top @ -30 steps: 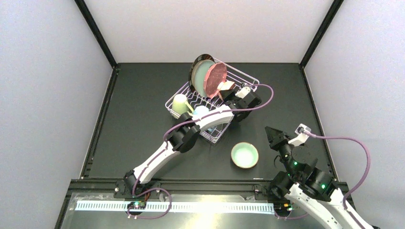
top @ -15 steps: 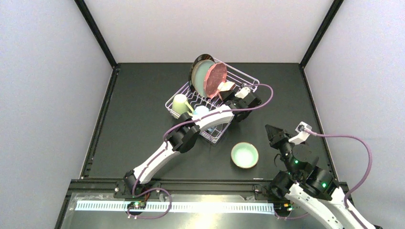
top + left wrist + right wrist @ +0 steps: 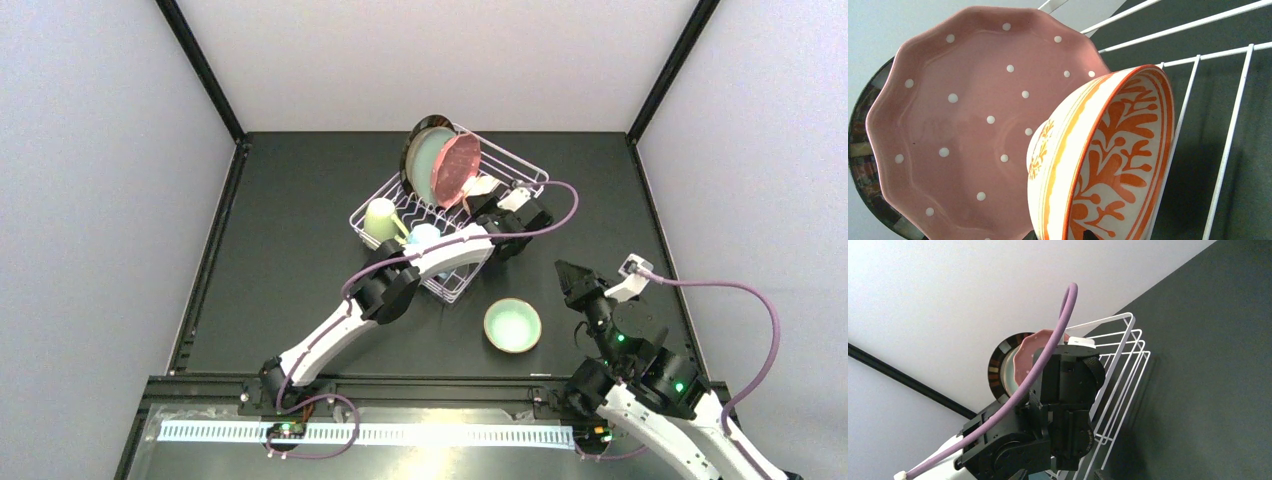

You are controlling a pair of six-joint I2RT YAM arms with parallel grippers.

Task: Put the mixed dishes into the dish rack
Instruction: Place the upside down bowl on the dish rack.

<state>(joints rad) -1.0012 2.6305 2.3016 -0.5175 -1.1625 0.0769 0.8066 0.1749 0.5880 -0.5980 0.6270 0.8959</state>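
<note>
The white wire dish rack (image 3: 520, 168) stands at the back middle of the table. On edge at its far end are the dark striped-rim plate (image 3: 411, 145), the teal plate (image 3: 424, 160) and the pink dotted plate (image 3: 455, 168). A cream mug (image 3: 380, 218) and a blue mug (image 3: 423, 235) sit at its near left. My left gripper (image 3: 487, 197) is shut on the red-orange bowl (image 3: 1113, 150), held on edge right beside the pink plate (image 3: 958, 125) over the rack wires (image 3: 1233, 125). The mint bowl (image 3: 513, 325) lies on the table. To its right, my right gripper (image 3: 571, 279) hangs open and holds nothing.
The left arm (image 3: 440, 255) stretches over the rack's near side and fills the right wrist view (image 3: 1058, 410). Black frame posts (image 3: 205, 70) stand at the back corners, with pale walls on three sides. The dark table mat (image 3: 290, 260) ends near the arm bases.
My left gripper has pushed a little down and right with the bowl, and the rack with its plates has shifted slightly the same way. The right gripper has barely moved.
</note>
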